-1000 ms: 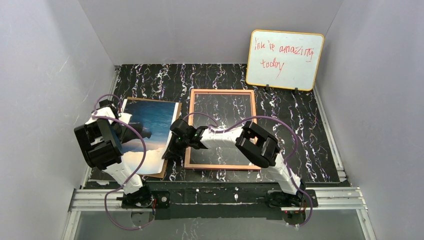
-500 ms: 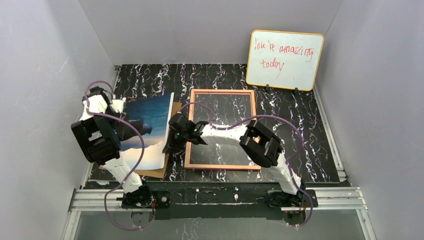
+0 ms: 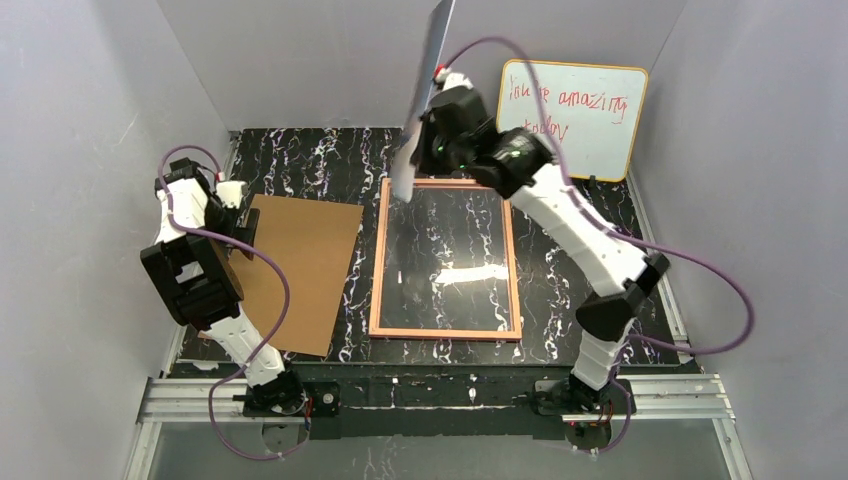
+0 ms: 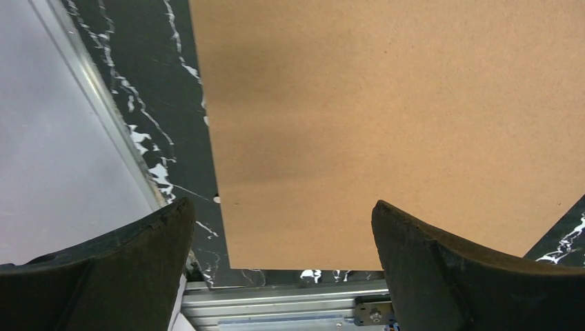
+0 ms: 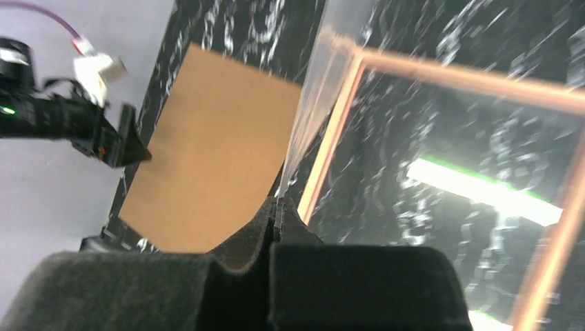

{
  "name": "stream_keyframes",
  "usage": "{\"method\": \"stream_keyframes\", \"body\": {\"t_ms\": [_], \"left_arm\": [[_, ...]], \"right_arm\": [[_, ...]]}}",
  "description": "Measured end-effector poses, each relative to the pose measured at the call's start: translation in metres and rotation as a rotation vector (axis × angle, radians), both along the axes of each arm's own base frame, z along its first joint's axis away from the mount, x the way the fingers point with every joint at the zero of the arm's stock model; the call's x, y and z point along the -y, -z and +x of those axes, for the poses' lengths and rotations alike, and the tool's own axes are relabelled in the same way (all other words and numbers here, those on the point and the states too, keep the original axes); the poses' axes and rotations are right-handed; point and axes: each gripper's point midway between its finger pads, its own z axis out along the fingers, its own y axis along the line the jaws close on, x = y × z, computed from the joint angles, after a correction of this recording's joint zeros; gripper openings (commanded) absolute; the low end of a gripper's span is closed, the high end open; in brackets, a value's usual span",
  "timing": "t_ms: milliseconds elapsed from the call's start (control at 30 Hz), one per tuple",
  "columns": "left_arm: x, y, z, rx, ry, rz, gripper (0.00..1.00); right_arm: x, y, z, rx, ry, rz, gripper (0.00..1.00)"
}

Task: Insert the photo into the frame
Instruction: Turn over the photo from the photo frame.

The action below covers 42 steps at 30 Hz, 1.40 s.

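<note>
The photo (image 3: 424, 90) hangs edge-on high above the far end of the frame (image 3: 378, 260), pale side showing. My right gripper (image 3: 420, 128) is shut on its lower part. In the right wrist view the sheet (image 5: 310, 103) rises from the closed fingertips of that gripper (image 5: 278, 207), with the frame's pink border (image 5: 331, 145) below. The frame lies flat mid-table, its pane reflecting light. My left gripper (image 3: 243, 222) stands open and empty at the left edge of the brown backing board (image 3: 300, 265). The left wrist view shows that gripper (image 4: 283, 227) wide apart over the board (image 4: 386, 124).
A yellow-edged whiteboard (image 3: 570, 120) with red writing leans on the back wall, close behind the raised right arm. White walls enclose the black marbled table (image 3: 590, 250). An aluminium rail (image 4: 276, 307) runs along the near edge.
My right arm swung up and back, lifting the photo off the brown board to high over the frame's far end. The left gripper let go of the photo and opened wide.
</note>
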Motion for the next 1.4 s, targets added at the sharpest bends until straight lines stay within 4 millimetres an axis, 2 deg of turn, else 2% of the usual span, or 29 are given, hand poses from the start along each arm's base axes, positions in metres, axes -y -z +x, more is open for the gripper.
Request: {"method": "stream_keyframes", "body": {"t_ms": [67, 133, 167, 233, 300, 367, 500, 567, 667, 800, 967, 1067, 1300, 1400], "left_arm": [[0.005, 0.006, -0.006, -0.020, -0.001, -0.019, 0.98], [0.008, 0.010, -0.010, -0.033, -0.001, -0.034, 0.98], [0.009, 0.011, -0.010, -0.035, -0.002, -0.039, 0.98], [0.011, 0.011, -0.010, -0.033, -0.004, -0.048, 0.98], [0.012, 0.012, -0.010, -0.030, -0.005, -0.053, 0.98], [0.013, 0.013, -0.010, -0.033, -0.005, -0.056, 0.98], [0.014, 0.015, -0.013, -0.041, -0.005, -0.061, 0.98], [0.014, 0.016, -0.013, -0.042, -0.007, -0.061, 0.98], [0.015, 0.018, -0.015, -0.048, -0.009, -0.065, 0.98], [0.016, 0.019, -0.016, -0.051, -0.012, -0.067, 0.98], [0.018, 0.026, -0.019, -0.061, -0.012, -0.072, 0.97], [0.019, 0.027, -0.020, -0.066, -0.010, -0.074, 0.97], [0.020, 0.029, -0.021, -0.069, -0.008, -0.075, 0.97], [0.020, 0.030, -0.021, -0.067, -0.008, -0.074, 0.97]], "right_arm": [[0.023, -0.047, -0.005, 0.113, 0.028, -0.023, 0.01], [0.043, -0.079, -0.020, 0.197, 0.037, -0.054, 0.01], [0.052, -0.086, -0.030, 0.223, 0.034, -0.081, 0.01], [0.063, -0.083, -0.045, 0.235, 0.023, -0.158, 0.01], [0.065, -0.065, -0.055, 0.219, -0.005, -0.268, 0.01], [0.059, -0.037, -0.060, 0.186, -0.046, -0.374, 0.01], [0.039, 0.054, -0.067, 0.035, -0.151, -0.630, 0.01], [0.033, 0.093, -0.072, -0.035, -0.195, -0.724, 0.01], [0.030, 0.125, -0.082, -0.114, -0.244, -0.794, 0.01], [0.023, 0.135, -0.094, -0.158, -0.295, -0.806, 0.01], [-0.001, 0.131, -0.101, -0.139, -0.367, -0.750, 0.01], [-0.014, 0.135, -0.108, -0.142, -0.411, -0.726, 0.01], [-0.051, 0.175, -0.126, -0.180, -0.529, -0.724, 0.01], [-0.059, 0.193, -0.132, -0.210, -0.558, -0.736, 0.01]]}}
